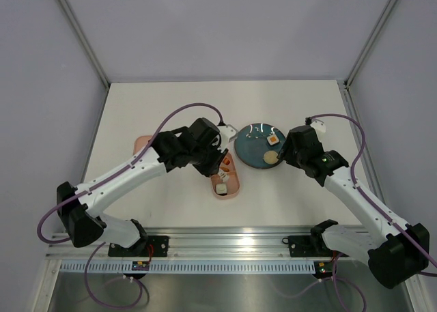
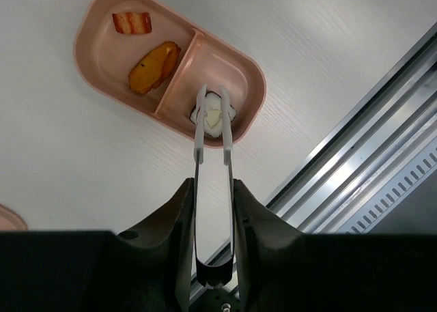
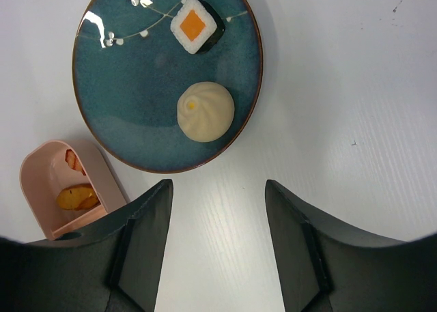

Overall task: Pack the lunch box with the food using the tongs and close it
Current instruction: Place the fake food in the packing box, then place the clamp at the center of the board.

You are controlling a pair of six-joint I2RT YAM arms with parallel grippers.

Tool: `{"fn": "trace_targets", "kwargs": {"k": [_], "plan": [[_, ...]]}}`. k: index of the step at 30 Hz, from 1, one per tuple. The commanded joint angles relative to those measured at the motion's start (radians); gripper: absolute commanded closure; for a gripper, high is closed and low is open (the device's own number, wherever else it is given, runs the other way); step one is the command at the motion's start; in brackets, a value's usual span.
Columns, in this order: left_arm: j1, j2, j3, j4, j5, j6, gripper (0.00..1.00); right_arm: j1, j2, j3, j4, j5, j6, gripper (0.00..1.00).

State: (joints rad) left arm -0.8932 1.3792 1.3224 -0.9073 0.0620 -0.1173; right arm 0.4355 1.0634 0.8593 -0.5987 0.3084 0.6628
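Observation:
The pink lunch box (image 2: 102, 46) lies open on the table (image 1: 235, 183). Its larger compartment holds an orange-red sausage bit (image 2: 132, 22) and an orange piece (image 2: 153, 66). In the smaller compartment sits a white cube (image 2: 213, 115). My left gripper (image 2: 213, 182) is shut on the tongs (image 2: 197, 155), and the tong tips are in the air above the lunch box. My right gripper (image 3: 218, 186) is open and empty, at the right edge of the teal plate (image 3: 130, 73). On the plate lie a white cube with an orange top (image 3: 197, 25) and a round beige piece (image 3: 205, 110).
The pink lid (image 1: 141, 143) lies left of the left arm, mostly hidden under it. The plate (image 1: 249, 151) sits right beside the lunch box. A metal rail (image 2: 355, 162) runs along the table's near edge.

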Motion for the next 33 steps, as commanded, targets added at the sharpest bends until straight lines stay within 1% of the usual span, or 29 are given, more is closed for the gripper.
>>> {"fn": "trace_targets", "kwargs": {"k": [1,3,15,21,26,29,33], "plan": [[-0.004,-0.009,0.083,0.024,-0.039,0.036,0.96,-0.009,-0.013,0.030,0.016,0.003,-0.002,0.36],[-0.006,-0.002,0.106,0.028,-0.051,0.041,1.00,-0.007,-0.016,0.030,0.013,0.004,0.000,0.36],[0.023,0.072,0.191,0.145,-0.056,0.059,1.00,-0.009,-0.054,0.026,-0.024,0.043,0.003,0.36],[0.027,0.167,0.287,0.226,-0.021,0.056,1.00,-0.009,-0.065,0.029,-0.050,0.078,0.004,0.36],[0.039,0.250,0.357,0.295,0.038,0.048,1.00,-0.007,-0.075,0.027,-0.070,0.093,0.004,0.35],[0.050,0.294,0.389,0.334,0.065,0.039,1.00,-0.009,-0.077,0.024,-0.078,0.101,0.004,0.35],[0.085,0.311,0.393,0.381,0.088,0.033,1.00,-0.011,-0.072,0.021,-0.085,0.100,0.006,0.35]]}}
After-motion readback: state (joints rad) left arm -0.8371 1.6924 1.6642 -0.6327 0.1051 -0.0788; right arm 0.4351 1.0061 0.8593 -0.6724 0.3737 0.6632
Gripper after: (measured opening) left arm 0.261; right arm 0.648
